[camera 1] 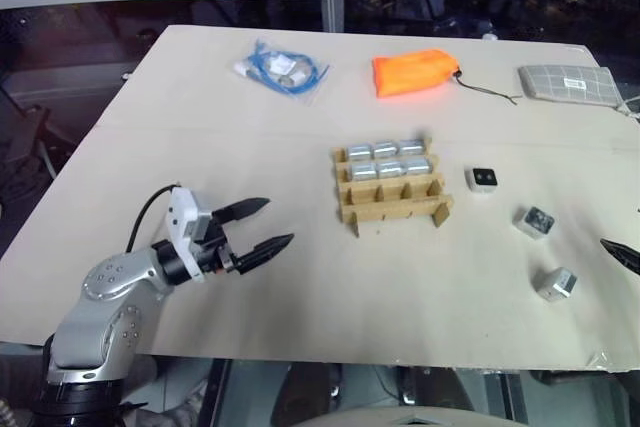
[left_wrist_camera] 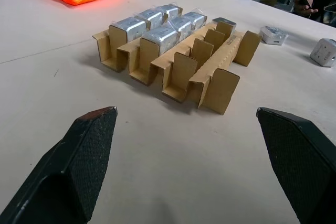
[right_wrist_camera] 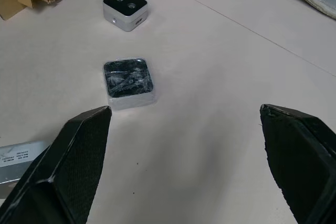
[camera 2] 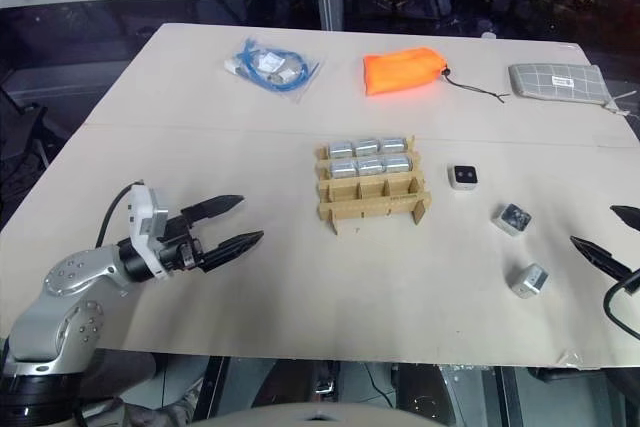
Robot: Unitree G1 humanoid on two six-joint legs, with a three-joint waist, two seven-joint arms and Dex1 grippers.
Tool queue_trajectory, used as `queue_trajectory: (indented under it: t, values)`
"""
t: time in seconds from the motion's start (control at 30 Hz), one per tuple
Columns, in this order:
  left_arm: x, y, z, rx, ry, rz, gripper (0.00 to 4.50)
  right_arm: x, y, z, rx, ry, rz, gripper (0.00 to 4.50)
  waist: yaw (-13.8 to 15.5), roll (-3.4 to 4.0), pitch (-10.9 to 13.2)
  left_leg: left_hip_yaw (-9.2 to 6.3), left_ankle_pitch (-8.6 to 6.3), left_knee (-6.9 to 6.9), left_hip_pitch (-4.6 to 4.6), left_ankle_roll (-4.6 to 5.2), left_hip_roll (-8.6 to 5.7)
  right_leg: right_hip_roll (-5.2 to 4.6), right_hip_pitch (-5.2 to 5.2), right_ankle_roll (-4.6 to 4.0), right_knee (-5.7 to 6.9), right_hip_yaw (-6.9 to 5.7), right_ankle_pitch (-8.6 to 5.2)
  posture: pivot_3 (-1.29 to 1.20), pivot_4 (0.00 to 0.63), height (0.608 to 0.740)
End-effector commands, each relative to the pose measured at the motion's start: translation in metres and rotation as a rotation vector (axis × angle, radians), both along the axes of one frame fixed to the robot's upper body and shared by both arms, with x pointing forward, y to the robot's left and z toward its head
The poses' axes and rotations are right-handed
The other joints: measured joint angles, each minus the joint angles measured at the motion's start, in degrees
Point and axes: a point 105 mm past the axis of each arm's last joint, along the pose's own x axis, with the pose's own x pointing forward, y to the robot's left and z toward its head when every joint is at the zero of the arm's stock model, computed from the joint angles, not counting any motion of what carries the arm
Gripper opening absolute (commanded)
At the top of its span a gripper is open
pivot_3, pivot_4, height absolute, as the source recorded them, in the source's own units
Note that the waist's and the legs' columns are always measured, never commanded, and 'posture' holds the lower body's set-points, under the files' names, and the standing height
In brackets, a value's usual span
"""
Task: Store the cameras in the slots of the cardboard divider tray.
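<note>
Cardboard divider tray sits mid-bench; six cameras fill its two far rows, near row of slots empty. Three loose cameras lie on the bench right of the tray, apart from each other. Left tool spread wide, holding nothing, left of the tray. Right tool likewise spread, empty, near the loose ones.

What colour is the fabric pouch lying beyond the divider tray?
Bright orange pouch, with a dark drawstring; clearest in the left eye view.
</note>
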Motion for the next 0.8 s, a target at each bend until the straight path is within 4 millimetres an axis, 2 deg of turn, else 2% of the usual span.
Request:
queue_trajectory:
  t: [0.03,0.2,0.3,0.37,0.47,0.6,0.67,0.8]
  values:
    - [0.0,0.002,0.013,0.005,-0.052,-0.003,4.48,0.003,-0.001,0.017,-0.025,-0.069,-0.025,4.5,0.0,0.0,0.0,0.0,0.0,0.0,0.0,0.0,0.0,0.0,0.0,0.0,0.0,0.0,0.0,0.0,0.15,0.74]
    - [0.006,-0.002,0.021,-0.024,-0.077,-0.01,4.48,0.018,0.026,0.03,-0.003,-0.147,-0.045,4.5,-0.01,0.01,-0.01,-0.01,0.01,0.0,0.0,-0.01,0.03,-0.02,-0.01,0.0,0.01,0.0,0.0,0.0,0.15,0.74]
    - [0.011,-0.009,0.029,-0.043,-0.103,-0.026,4.48,0.027,0.033,0.032,-0.042,-0.144,-0.16,4.5,0.02,0.02,-0.01,-0.02,0.01,0.01,0.0,-0.03,0.02,-0.01,-0.01,0.01,0.04,0.0,0.01,0.0,0.15,0.74]
    - [0.013,-0.016,0.039,-0.084,-0.115,-0.048,4.48,0.031,0.037,0.028,-0.005,-0.076,-0.246,4.5,0.07,0.02,-0.02,-0.02,0.05,0.02,-0.02,-0.09,0.01,0.0,-0.01,0.02,0.05,-0.02,0.01,0.0,0.15,0.74]
    - [0.012,-0.031,0.063,-0.151,-0.154,-0.126,4.48,0.036,0.056,0.029,0.108,-0.025,-0.257,4.5,0.13,0.0,-0.01,-0.08,0.15,0.1,-0.08,-0.26,0.01,-0.03,-0.01,0.02,0.08,-0.08,0.01,0.0,0.15,0.74]
    - [0.009,-0.05,0.081,-0.185,-0.164,-0.238,4.48,0.041,0.067,0.029,0.131,-0.015,-0.358,4.5,0.06,0.01,-0.01,-0.1,0.14,0.15,-0.09,-0.24,0.01,0.01,-0.01,0.02,0.13,-0.09,0.01,0.0,0.15,0.74]
    - [0.0,-0.064,0.084,-0.172,-0.158,-0.347,4.48,0.035,0.077,0.023,0.115,0.03,-0.399,4.5,0.07,0.01,-0.01,-0.09,0.14,0.15,-0.1,-0.24,-0.02,0.03,-0.02,0.02,0.16,-0.08,0.01,0.0,0.15,0.74]
    - [-0.022,-0.081,0.063,-0.039,-0.118,-0.586,4.48,0.001,0.094,0.009,0.201,0.113,-0.527,4.5,0.19,-0.01,-0.03,-0.13,0.16,0.13,-0.14,-0.28,-0.02,0.11,-0.06,0.04,0.2,-0.15,0.0,0.0,0.15,0.74]
